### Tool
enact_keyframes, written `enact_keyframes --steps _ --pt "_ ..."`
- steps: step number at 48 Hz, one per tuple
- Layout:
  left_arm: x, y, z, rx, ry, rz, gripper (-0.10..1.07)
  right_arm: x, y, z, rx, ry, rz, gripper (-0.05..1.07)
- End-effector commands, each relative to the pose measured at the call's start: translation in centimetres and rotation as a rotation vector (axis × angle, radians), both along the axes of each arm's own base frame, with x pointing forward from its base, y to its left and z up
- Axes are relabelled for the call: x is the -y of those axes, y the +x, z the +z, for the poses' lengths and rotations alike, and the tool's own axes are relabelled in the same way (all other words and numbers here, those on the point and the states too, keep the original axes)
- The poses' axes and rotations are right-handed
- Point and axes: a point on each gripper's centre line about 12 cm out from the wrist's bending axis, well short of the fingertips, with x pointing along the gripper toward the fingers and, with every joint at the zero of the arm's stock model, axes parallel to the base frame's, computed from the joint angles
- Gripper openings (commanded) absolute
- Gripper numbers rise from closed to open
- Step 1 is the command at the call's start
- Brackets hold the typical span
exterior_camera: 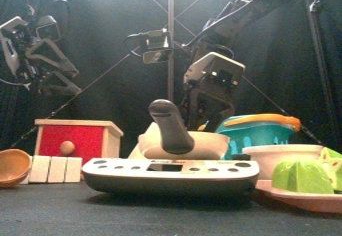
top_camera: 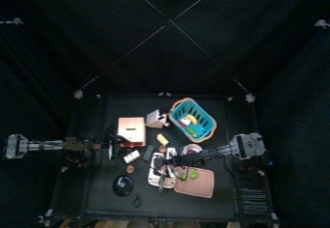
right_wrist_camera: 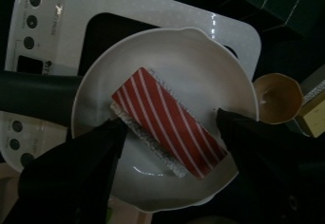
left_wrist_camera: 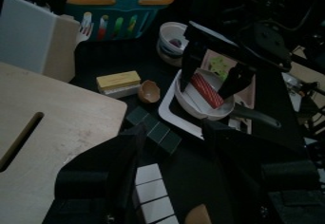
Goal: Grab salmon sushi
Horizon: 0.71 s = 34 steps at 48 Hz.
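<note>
The salmon sushi (right_wrist_camera: pixel 165 119), a red and white striped piece, lies in a white frying pan that stands on a white toy stove (right_wrist_camera: pixel 51 24). My right gripper (right_wrist_camera: pixel 172 121) is lowered into the pan, open, with one jaw on each side of the sushi and close to it. From above, the right gripper (top_camera: pixel 168 160) is over the stove (top_camera: pixel 160 170) in the middle of the table. In the left wrist view the pan (left_wrist_camera: pixel 191 100) shows under the right arm. My left gripper (top_camera: pixel 108 155) is raised over the table's left side.
A teal basket (top_camera: pixel 191 116) stands at the back and a wooden box (top_camera: pixel 131 128) at the back left. White blocks (exterior_camera: pixel 47 168) and a brown bowl (exterior_camera: pixel 11 165) sit front left. A pink plate with green food (exterior_camera: pixel 305 176) and a white cup (exterior_camera: pixel 283 156) lie right of the stove.
</note>
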Motion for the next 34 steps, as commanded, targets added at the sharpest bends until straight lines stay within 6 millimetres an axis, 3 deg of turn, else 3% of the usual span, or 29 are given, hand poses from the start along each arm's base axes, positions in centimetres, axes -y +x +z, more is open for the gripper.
enact_keyframes --steps 1,11,16,27,34 --pt "-0.1 0.2 0.4 0.01 0.002 0.002 0.87 0.2 0.5 1.4 0.038 0.001 -0.004 1.02" --pt "-0.1 0.2 0.4 0.01 0.002 0.002 0.87 0.3 0.4 1.4 0.035 -0.002 -0.003 1.01" --pt "-0.1 0.2 0.4 0.012 0.002 0.002 0.87 0.3 0.4 1.4 0.037 -0.002 -0.003 0.91" --pt "-0.1 0.2 0.4 0.01 0.002 0.002 0.87 0.4 0.5 1.8 0.037 0.0 -0.011 0.58" --pt "-0.1 0.2 0.4 0.01 0.002 0.002 0.87 0.4 0.5 2.7 0.046 0.005 -0.022 0.53"
